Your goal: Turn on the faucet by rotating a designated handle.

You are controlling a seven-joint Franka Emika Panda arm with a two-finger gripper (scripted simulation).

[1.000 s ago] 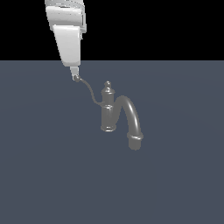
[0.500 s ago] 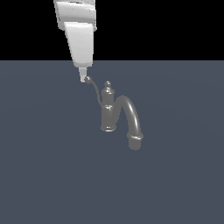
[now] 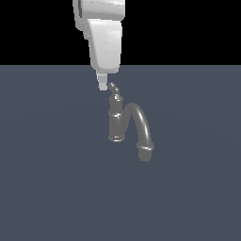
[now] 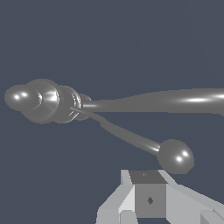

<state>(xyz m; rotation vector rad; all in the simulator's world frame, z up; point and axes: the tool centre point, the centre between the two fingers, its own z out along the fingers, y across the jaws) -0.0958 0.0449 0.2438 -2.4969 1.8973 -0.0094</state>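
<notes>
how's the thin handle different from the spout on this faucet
The handle is a slim wire-like lever; the spout is a thick tube. The handle ends in a small ball tip, the spout in a collared end. The handle leaves the faucet near its top by the gripper; the spout arches over and down to the exterior view's right. Both are grey, shiny metal.

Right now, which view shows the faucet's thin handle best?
The wrist view: the handle runs from the faucet to its ball tip, just off the claw. The exterior view shows only a short stub.
</notes>
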